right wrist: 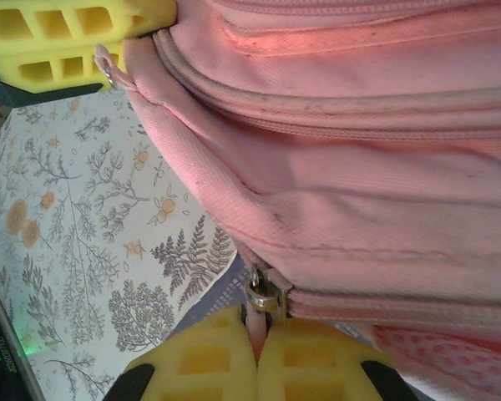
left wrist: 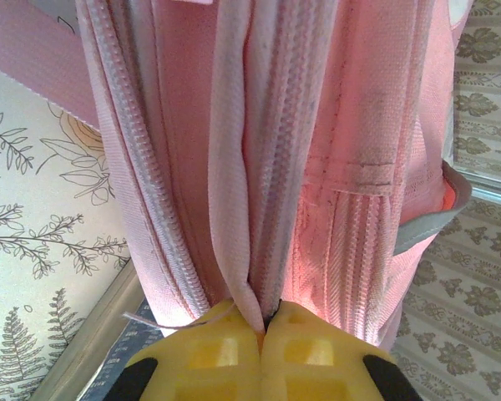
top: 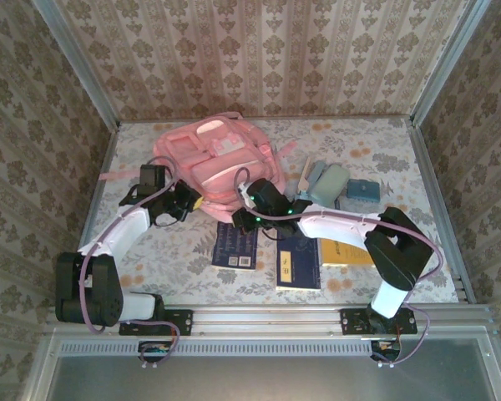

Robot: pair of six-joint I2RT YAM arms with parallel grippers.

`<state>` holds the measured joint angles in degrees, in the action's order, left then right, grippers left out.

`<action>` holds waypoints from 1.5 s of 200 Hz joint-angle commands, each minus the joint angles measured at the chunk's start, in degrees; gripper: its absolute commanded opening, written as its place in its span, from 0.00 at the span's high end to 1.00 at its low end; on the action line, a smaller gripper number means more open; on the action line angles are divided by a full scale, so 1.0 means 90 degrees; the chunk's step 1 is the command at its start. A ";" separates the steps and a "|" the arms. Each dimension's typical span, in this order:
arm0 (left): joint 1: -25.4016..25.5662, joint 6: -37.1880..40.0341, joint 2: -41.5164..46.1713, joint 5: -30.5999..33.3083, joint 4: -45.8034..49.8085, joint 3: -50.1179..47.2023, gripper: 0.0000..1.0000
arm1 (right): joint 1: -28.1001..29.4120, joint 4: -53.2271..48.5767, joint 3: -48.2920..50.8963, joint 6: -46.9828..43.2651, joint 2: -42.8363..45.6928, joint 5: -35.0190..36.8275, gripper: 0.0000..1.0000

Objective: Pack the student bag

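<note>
Beige wallpapered walls with a brown damask-and-stripe pattern (top: 267,50) close in the space at nine, twelve and three o'clock. Silver metal corner posts (top: 77,63) rise at eleven and one o'clock. The pale floral-printed surface (top: 175,267) lies in soft, even light. A silver metal rail (top: 267,318) runs along six o'clock.

The floral table (top: 175,261) bears the student bag (top: 217,159), two navy books (top: 235,244), a yellow book (top: 346,253) and pale pouches (top: 327,184).

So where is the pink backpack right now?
In the top view the pink backpack lies at the back of the table, left of centre, with pale pouches to its right and dark blue books in front.
</note>
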<state>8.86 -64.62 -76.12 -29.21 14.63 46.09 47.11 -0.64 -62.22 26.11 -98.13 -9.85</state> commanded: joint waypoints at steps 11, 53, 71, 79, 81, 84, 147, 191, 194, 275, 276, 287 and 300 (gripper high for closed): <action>-0.0460 0.0329 0.0233 0.0702 0.0042 0.0202 1.00 | -0.0488 -0.0929 0.0290 -0.0259 0.0412 -0.0052 1.00; -0.0642 0.0542 0.0336 0.0571 0.0229 0.0197 1.00 | -0.1037 -0.1221 0.0269 -0.0630 0.0503 -0.0279 1.00; -0.0744 0.0615 0.0426 0.0524 0.0315 0.0176 1.00 | -0.1274 -0.1344 0.0173 -0.0782 0.0474 -0.0263 1.00; -0.0794 0.0655 0.0473 0.0524 0.0372 0.0155 1.00 | -0.1394 -0.1371 0.0139 -0.0801 0.0461 -0.0288 1.00; -0.0805 0.0664 0.0492 0.0522 0.0390 0.0161 1.00 | -0.1428 -0.1373 0.0132 -0.0813 0.0463 -0.0299 1.00; -0.0824 0.0682 0.0521 0.0535 0.0411 0.0160 1.00 | -0.1467 -0.1366 0.0119 -0.0811 0.0462 -0.0311 1.00; -0.0845 0.0905 0.0826 0.0307 0.1049 0.0505 0.55 | -0.1085 -0.0847 -0.0070 -0.0543 0.0402 -0.1118 1.00; -0.0143 0.1274 0.1519 0.0800 0.2164 0.1008 0.31 | -0.0143 -0.0236 -0.0424 0.0154 -0.0038 -0.1063 1.00; -0.0069 0.1281 0.1548 0.0844 0.2250 0.1026 0.31 | -0.0090 -0.0180 -0.0439 0.0195 -0.0067 -0.1041 1.00; 0.0412 -0.0413 0.2910 0.1051 0.3345 0.0001 0.27 | 0.0772 0.1147 -0.0406 0.1229 -0.0317 0.0097 1.00; 0.0412 -0.0420 0.2920 0.1064 0.3359 0.0004 0.27 | 0.0781 0.1151 -0.0409 0.1230 -0.0317 0.0107 1.00; 0.0412 -0.0496 0.3051 0.1159 0.3599 0.0006 0.27 | 0.0852 0.1216 -0.0431 0.1276 -0.0371 0.0248 1.00; 0.0410 -0.0621 0.3171 0.1228 0.3714 -0.0051 0.28 | 0.0912 0.1294 -0.0477 0.1300 -0.0429 0.0302 1.00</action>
<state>12.36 -65.82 -49.89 -20.60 42.87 46.35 54.08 4.89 -64.05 35.68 -100.77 -11.42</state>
